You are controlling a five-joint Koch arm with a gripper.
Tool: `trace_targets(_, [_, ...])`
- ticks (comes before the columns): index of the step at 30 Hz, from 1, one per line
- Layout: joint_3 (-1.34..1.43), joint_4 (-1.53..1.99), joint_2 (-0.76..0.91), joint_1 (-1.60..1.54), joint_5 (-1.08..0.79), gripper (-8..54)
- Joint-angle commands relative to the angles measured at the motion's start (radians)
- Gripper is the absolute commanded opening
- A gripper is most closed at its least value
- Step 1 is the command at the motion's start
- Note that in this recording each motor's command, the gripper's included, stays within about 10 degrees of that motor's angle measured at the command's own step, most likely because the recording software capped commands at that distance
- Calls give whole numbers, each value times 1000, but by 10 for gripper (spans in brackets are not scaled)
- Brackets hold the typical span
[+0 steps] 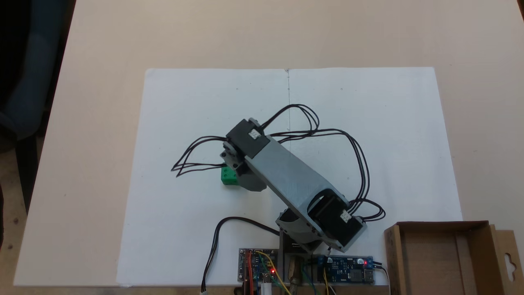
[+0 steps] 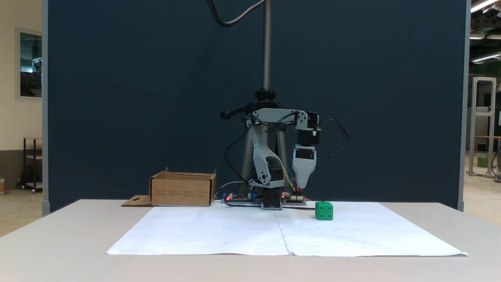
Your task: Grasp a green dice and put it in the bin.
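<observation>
A: White paper (image 2: pixel 219 235) lay nearest the camera in the front-on fixed view, spread over the table (image 2: pixel 58 254). Where was the green dice (image 2: pixel 324 210)?

B: It sat on the paper, below the fingers (image 2: pixel 302 183) and a little to their right in that view. The fingers hung pointing down, clear of the paper, not touching the dice.

A: And from above?

B: In the fixed view from above, the dice (image 1: pixel 229 176) peeked out just beside the arm's wrist, toward the left edge of that picture. The wrist covered the fingers themselves there, so that view gave the sideways offset but not the height.

A: Were the fingers apart or together?

B: I couldn't tell. From the front they read as one tapered grey shape, one behind the other perhaps.

A: So the coming move?

B: By my judgement, a short shift toward the dice and then a drop. A cube has no long axis, so squaring to its faces mattered most.

A: The bin (image 1: pixel 440 256)?

B: Well away from the fingers, beside the arm's base, open side up, on the far side from the dice.
</observation>
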Motion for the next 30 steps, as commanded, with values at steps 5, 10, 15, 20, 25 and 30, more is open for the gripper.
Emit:
trace_targets(5, [-75, -115, -51, -112, 78, 431])
trace_targets(10, [-81, -190, -138, -147, 77, 432])
trace_targets(15, [-81, -207, -201, -149, 77, 432])
trace_targets(20, [-77, -206, -245, -147, 77, 435])
trace_targets(25, [-75, -207, -273, -147, 75, 436])
trace_targets(30, [-75, -219, -291, -146, 77, 434])
